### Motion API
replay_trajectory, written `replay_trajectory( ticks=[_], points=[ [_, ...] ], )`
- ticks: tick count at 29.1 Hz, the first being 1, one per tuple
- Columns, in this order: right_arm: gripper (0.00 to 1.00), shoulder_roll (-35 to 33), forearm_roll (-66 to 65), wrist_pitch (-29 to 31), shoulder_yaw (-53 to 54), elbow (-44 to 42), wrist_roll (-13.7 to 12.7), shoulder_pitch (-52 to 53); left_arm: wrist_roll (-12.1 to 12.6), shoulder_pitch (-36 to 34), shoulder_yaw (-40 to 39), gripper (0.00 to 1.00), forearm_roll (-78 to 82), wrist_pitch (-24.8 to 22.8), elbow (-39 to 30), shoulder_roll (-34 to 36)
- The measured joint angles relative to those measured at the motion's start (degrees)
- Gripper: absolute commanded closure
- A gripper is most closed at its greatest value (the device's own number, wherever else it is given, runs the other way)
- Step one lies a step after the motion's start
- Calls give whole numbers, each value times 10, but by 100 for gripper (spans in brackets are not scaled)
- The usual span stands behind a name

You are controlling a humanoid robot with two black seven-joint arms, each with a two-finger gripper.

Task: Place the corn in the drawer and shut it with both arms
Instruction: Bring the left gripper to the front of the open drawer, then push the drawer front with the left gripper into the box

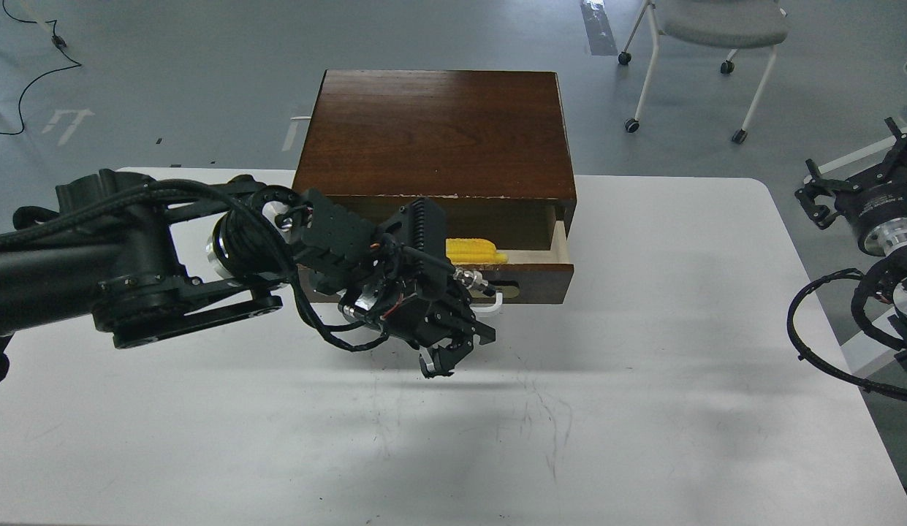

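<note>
Drawer [548, 272] was part open, front pulled out a bit from the dark brown cabinet [435, 131] sitting at the far side of the white table [643, 380]. Corn [476, 251] lay inside the drawer on the pale wood floor, left end hidden behind the L arm. White handle [497, 303] only partly visible past the arm.

L gripper [446, 358] hung in front of the drawer face, above the table, fingers pointing down w/ tips nearly together, nothing between them.

R gripper [818, 201] was at the right frame edge, off the table, well apart from the cabinet. Fingers wide open.

Grey chair [716, 29] on floor behind.
</note>
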Motion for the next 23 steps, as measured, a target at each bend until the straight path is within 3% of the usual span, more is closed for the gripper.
replay_trajectory(
  ticks=[23],
  points=[
    [0,-2,0,0,-9,0,1,5,0,-17,1,100,0,0,75,1]
  ],
)
